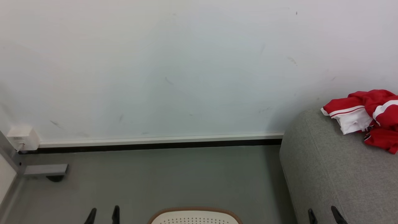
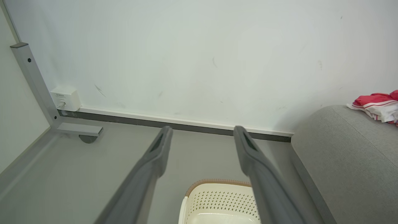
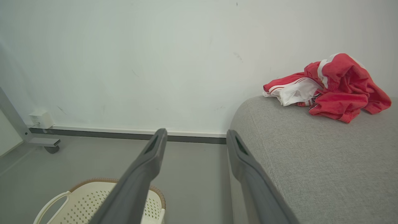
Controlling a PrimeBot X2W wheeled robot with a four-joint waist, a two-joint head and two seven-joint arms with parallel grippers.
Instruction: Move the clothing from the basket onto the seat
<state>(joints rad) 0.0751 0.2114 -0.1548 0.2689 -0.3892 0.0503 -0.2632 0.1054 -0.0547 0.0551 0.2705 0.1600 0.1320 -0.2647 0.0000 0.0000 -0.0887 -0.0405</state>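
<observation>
The red and white clothing (image 1: 370, 118) lies in a crumpled heap on the light-grey seat (image 1: 335, 174) at the right, close to the wall; the heap (image 3: 329, 88) and seat (image 3: 326, 161) fill the right side of the right wrist view, and its edge (image 2: 377, 104) shows far right in the left wrist view. The cream basket (image 1: 195, 216) with its brown rim stands on the floor at the bottom centre; what shows of its inside (image 2: 217, 205) holds no cloth. My left gripper (image 1: 103, 215) is open beside the basket. My right gripper (image 1: 326, 215) is open over the seat's near end.
A white wall with a skirting strip (image 1: 155, 140) runs behind everything. A grey metal frame leg with a castor (image 1: 46, 171) and a white wall socket (image 1: 21, 137) sit at the left. Grey floor (image 1: 171, 177) lies between frame and seat.
</observation>
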